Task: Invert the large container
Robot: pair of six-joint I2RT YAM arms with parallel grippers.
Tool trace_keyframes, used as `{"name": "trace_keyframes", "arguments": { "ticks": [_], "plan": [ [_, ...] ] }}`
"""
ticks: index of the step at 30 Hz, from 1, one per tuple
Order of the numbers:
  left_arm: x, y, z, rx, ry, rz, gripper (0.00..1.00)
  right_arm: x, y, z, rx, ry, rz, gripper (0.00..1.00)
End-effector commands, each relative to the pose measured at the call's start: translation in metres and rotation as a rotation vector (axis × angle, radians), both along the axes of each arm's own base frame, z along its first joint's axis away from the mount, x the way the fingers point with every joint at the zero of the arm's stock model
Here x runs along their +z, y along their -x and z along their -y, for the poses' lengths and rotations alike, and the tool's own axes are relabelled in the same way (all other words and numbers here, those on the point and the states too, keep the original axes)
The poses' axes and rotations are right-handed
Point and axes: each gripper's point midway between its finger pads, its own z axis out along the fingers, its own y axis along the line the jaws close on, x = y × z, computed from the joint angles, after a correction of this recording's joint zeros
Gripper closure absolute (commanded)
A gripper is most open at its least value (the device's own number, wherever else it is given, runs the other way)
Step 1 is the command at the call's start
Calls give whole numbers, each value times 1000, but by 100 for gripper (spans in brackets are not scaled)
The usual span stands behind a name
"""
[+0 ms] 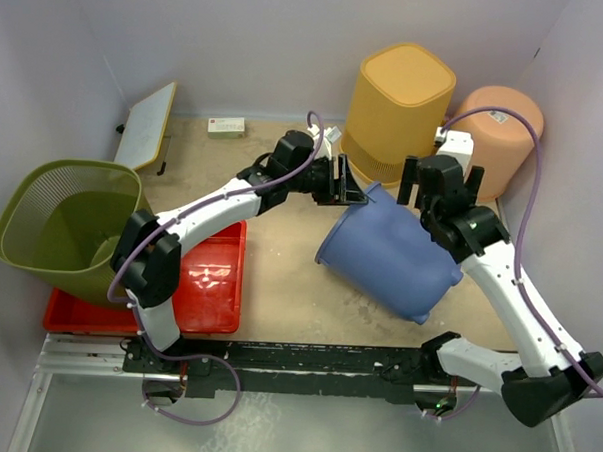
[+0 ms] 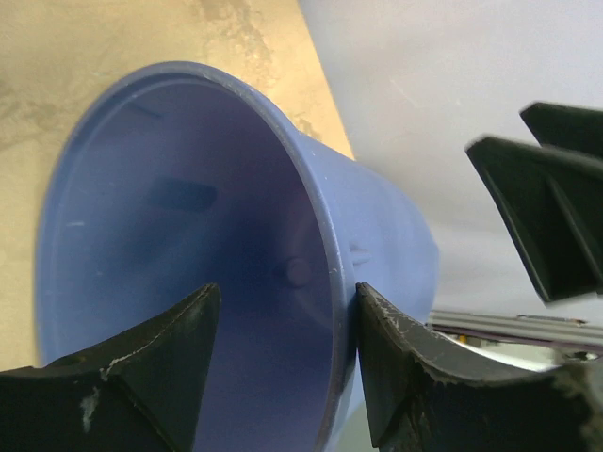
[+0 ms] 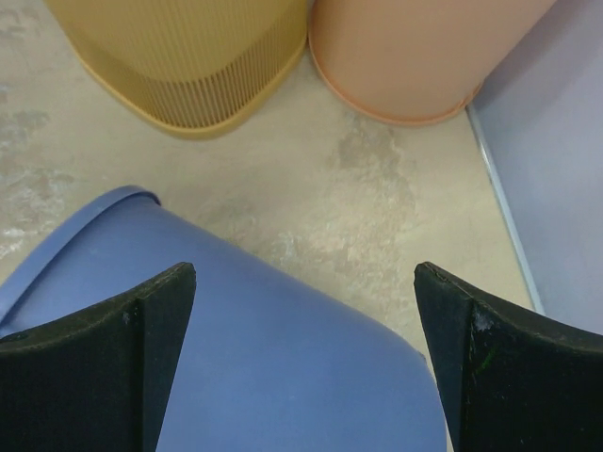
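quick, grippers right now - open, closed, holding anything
left gripper: open, fingers astride the rim of the blue bin, not clamped
right gripper: open, over the blue bin, holding nothing

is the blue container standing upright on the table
No, the blue container lies tipped on its side, its open mouth facing sideways.

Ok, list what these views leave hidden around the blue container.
Top view: where the blue container meets the table, hidden beneath its body.
Right wrist view: its lower body, cut off by the bottom edge.
Top view: white box label, too small.
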Motion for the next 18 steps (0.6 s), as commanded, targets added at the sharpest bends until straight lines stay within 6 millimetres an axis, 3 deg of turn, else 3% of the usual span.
{"name": "trace_keyframes", "arguments": {
  "ticks": [1, 5, 11, 18],
  "plan": [
    [25, -2, -14, -20, -75, 180, 44, -4, -5, 9, -3, -209, -58, 0],
    [28, -1, -18, -36, -101, 223, 43, -23, -7, 27, -31, -369, -128, 0],
    [26, -3, -28, -38, -180, 265, 46, -57, -2, 32, -44, -494, -229, 0],
    [16, -6, -45, -6, -285, 289, 58, -64, 2, 38, -77, -484, -232, 0]
  ]
}}
